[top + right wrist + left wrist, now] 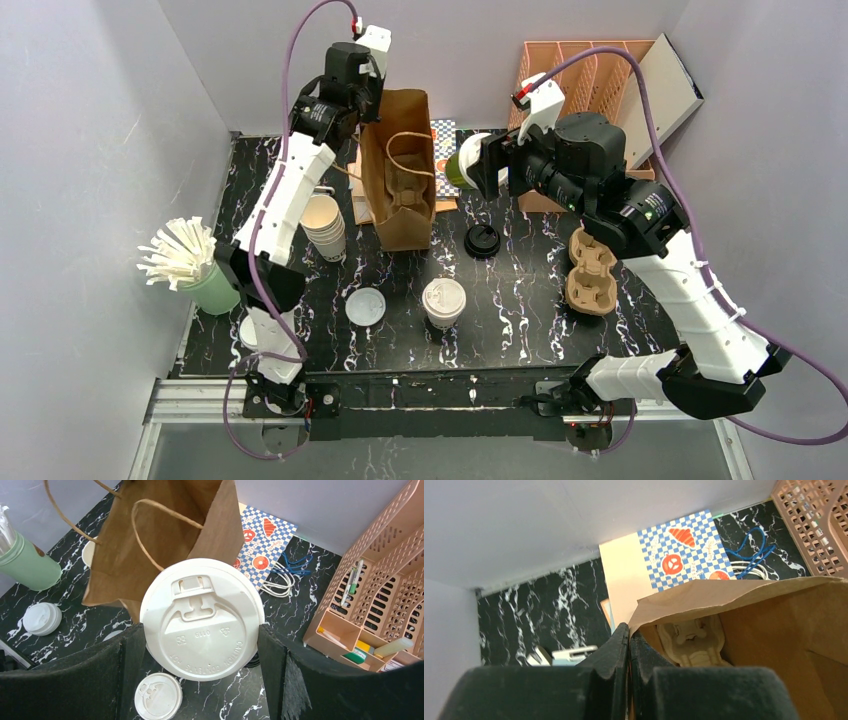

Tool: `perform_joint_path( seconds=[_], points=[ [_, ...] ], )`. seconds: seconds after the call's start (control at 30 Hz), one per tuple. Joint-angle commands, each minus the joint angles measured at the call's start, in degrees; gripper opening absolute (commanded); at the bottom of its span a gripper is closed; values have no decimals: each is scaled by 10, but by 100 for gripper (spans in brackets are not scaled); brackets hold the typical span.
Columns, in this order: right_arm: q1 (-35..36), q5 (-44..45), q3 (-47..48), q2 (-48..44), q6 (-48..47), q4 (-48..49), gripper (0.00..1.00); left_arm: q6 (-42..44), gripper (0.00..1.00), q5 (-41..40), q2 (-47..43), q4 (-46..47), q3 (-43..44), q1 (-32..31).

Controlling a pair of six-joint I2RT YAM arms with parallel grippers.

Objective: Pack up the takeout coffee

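A green-sided takeout coffee cup with a white sip lid hangs in the air just right of the brown paper bag, and my right gripper is shut on it, its fingers pressing both sides. A second takeout coffee, pale cream with a white lid, stands on the table in front of the bag and shows in the right wrist view as the cream cup. My left gripper is shut on the bag's rim at its back left corner. A pulp cup carrier lies inside the bag.
A stack of lidless cups stands left of the bag, with a loose pale lid and a black lid on the table. Pulp carriers lie at the right. A green holder of straws stands far left, a peach organizer at the back.
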Motion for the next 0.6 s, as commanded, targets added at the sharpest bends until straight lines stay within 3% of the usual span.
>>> perform_joint_path(
  seconds=[0.0, 0.27, 0.57],
  points=[
    [0, -3, 27, -3, -17, 39, 63, -101, 0, -50, 25, -90, 61, 0],
    [0, -51, 99, 24, -14, 8, 61, -184, 0, -46, 15, -146, 56, 2],
    [1, -195, 146, 94, 12, 17, 59, -215, 0, -22, -57, -99, -50, 1]
  ],
)
